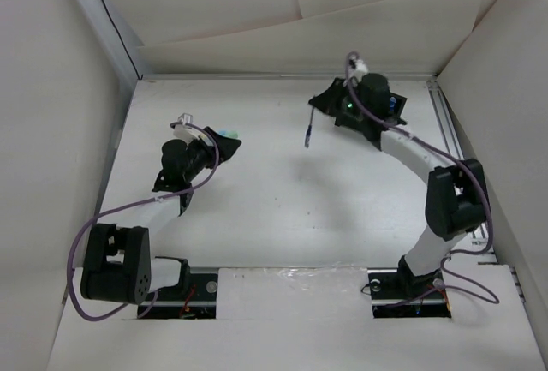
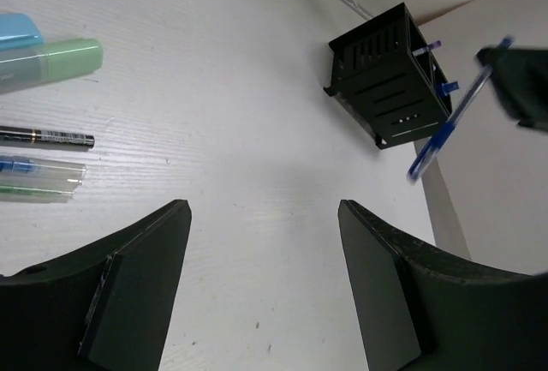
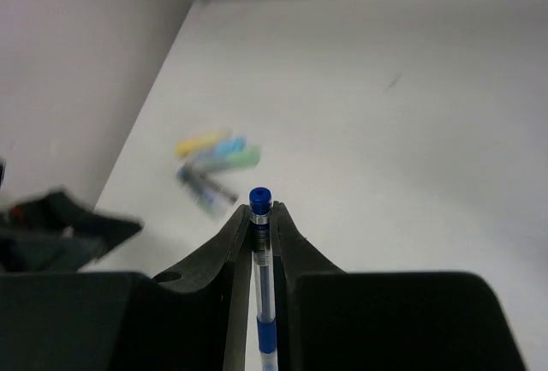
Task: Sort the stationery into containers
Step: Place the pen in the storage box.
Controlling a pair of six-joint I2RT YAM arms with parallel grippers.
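Pinches a blue pen [image 3: 260, 255] with the right gripper [image 3: 261, 212], fingers pressed against the barrel from both sides, blue cap poking out past the tips. Holds that pen clear of the table [image 1: 274, 191] toward the far side, hanging tilted, left of the black box [image 2: 390, 75] and apart from it. Spreads the left gripper [image 2: 261, 290] wide over bare tabletop on the left side, with nothing between its fingers [image 2: 137, 294]. Shows the other stationery lying flat on the table just beside the left gripper, packed close together: a light-blue highlighter [image 2: 17, 28], a green highlighter [image 2: 51, 61], a thin black pen [image 2: 47, 137], a clear pen [image 2: 38, 168] with blue inside, and a greenish pen [image 2: 26, 191] touching it. Picks up a yellow highlighter [image 3: 199, 143] in the same pile from the right wrist view, too blurred for more detail. Places the box upright at the far right of the table, largely hidden behind the right wrist from above, with two blue pen ends [image 2: 445, 88] sticking up out of it, compartment impossible to tell.
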